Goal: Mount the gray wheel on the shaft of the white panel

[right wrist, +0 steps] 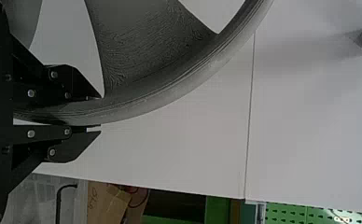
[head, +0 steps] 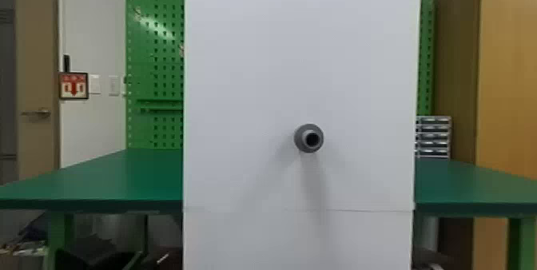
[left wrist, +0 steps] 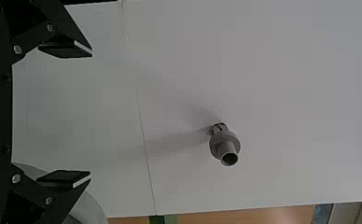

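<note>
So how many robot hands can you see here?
2. The left hand is in front of the white panel, its fingers apart with nothing between them; the right hand is closed on the rim of the gray wheel.

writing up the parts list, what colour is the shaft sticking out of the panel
The shaft is gray, clearest in the head view.

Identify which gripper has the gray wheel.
The right gripper: its fingers are shut on the wheel's rim. The left gripper is open and empty.
</note>
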`<state>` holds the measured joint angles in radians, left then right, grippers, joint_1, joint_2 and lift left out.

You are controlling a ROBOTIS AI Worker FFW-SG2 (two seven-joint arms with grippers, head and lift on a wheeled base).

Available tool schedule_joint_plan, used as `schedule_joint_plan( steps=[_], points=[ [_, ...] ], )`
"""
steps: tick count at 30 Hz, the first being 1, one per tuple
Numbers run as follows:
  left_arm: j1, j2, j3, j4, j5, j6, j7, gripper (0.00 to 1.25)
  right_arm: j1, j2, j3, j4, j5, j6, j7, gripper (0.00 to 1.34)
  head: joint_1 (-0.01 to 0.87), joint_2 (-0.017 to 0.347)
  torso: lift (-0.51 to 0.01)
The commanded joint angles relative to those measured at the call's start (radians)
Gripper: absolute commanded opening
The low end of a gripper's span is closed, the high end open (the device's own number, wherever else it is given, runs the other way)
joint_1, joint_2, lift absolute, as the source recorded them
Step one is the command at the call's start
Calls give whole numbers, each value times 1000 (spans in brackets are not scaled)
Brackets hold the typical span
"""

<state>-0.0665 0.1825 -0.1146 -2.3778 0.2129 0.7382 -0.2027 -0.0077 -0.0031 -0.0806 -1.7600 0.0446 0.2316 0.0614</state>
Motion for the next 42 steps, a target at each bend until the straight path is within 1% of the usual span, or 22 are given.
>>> schedule_joint_plan(
  steps=[1, 24, 30, 34, 38, 42],
  points=[
    [-1, 0, -2, 2, -1, -16, 0, 913, 0, 4, 2, 4, 0, 0, 0, 112, 38, -8, -496],
    [0, 0, -5, 5, 0, -20, 0, 913, -5, 4, 10, 25, -2, 0, 0, 112, 38, -8, -496],
    [4, 0, -2, 5, 6, -20, 0, 913, -25, 4, 13, 24, -20, 12, 0, 112, 38, -8, -496],
    [5, 0, -2, 5, 9, -19, 0, 913, -58, 4, 16, -7, -34, 80, 0, 112, 38, -8, -496],
    [5, 0, -2, 5, 9, -19, 0, 913, -91, 4, 15, -62, -37, 166, 0, 112, 38, -8, -496],
    [5, 0, -4, 5, 9, -19, 0, 913, -107, 4, 15, -113, -37, 230, -2, 112, 38, -8, -496]
  ],
)
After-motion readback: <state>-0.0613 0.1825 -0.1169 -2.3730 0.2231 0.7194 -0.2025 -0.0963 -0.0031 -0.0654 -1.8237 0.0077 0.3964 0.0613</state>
